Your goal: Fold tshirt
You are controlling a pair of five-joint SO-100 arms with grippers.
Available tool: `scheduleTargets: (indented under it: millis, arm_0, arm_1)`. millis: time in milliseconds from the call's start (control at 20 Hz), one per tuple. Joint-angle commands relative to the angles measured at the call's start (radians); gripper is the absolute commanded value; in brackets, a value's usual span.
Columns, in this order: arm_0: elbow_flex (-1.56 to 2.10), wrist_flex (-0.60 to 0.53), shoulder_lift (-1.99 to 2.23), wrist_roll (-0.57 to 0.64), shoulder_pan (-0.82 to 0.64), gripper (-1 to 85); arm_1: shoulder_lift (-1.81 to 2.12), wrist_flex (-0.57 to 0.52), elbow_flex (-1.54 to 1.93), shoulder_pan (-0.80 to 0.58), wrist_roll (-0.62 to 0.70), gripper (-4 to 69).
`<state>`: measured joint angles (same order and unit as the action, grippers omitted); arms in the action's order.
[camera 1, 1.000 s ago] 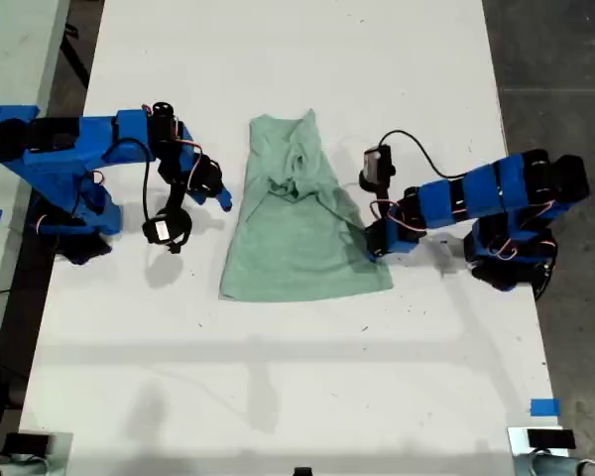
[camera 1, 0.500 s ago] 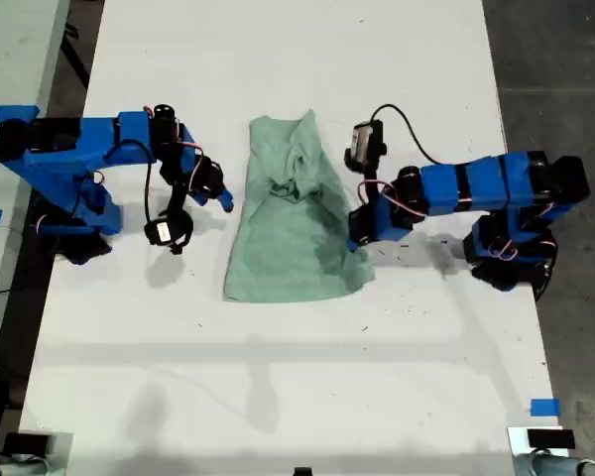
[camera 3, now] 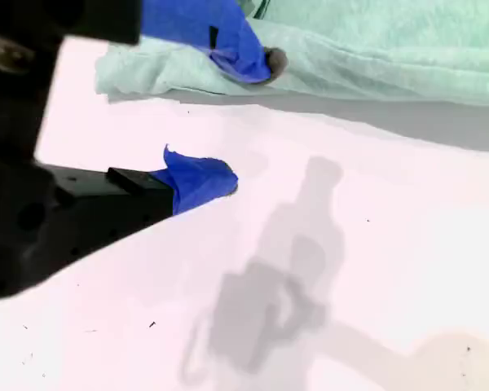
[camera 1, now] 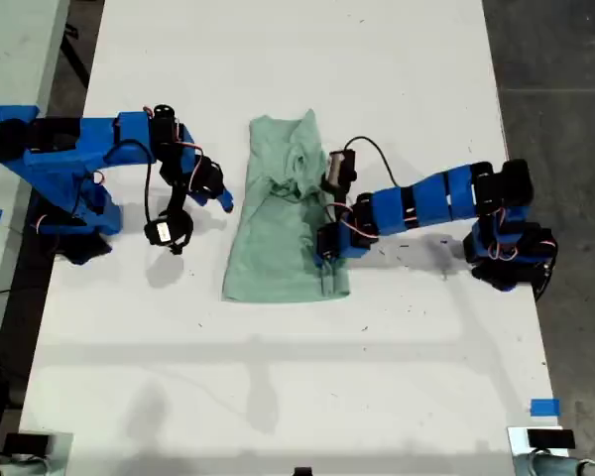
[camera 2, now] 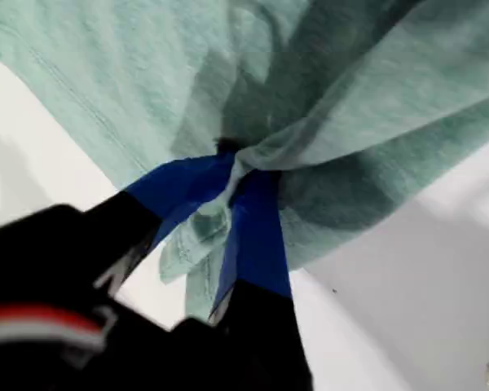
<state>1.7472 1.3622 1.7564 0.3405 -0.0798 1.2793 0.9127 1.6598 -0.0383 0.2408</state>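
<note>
The pale mint-green tshirt (camera 1: 278, 228) lies on the white table (camera 1: 278, 397) between the two blue arms. Its edge on the exterior view's right is doubled over onto the body. My first gripper (camera 1: 324, 248) reaches in from the exterior view's right and is shut on a bunched fold of the tshirt (camera 2: 375, 90), the cloth pinched between its blue fingers (camera 2: 257, 236). My second gripper (camera 1: 223, 198) hangs open just off the tshirt's edge on the exterior view's left. In the second wrist view my second gripper (camera 3: 246, 120) holds nothing, with the tshirt (camera 3: 375, 49) just beyond it.
A blue tape mark (camera 1: 543, 407) sits near the table's front corner on the exterior view's right. Dark floor (camera 1: 565, 79) runs past the table edge on that side. A second pale surface with blue tape (camera 1: 5, 112) lies at the exterior view's left.
My first gripper has moved toward the exterior view's left, dragging the tshirt's edge over the body so the tshirt looks narrower. The second arm has stayed put.
</note>
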Motion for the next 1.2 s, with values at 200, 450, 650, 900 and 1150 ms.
scheduleTargets:
  millis: [200,450,650,900,1150]
  arm_0:
    - [-0.018,-0.008,0.005,-0.015,0.015,16.7]
    - [-0.08,0.023,0.006,-0.04,0.049,16.7]
    - [-0.156,0.041,-0.008,-0.08,0.107,16.5]
    - [-0.301,0.014,-0.14,-0.109,0.183,16.5]
    - [-0.209,-0.147,-0.272,-0.155,0.21,18.5]
  arm_1:
    - [0.084,0.308,-0.216,0.017,-0.06,40.1]
    - [0.35,0.525,-0.244,0.025,-0.023,38.9]
    - [0.555,0.543,-0.02,-0.009,-0.031,38.6]
    - [0.713,0.538,0.132,-0.031,-0.043,38.1]
    - [0.756,0.518,0.184,-0.031,-0.046,37.7]
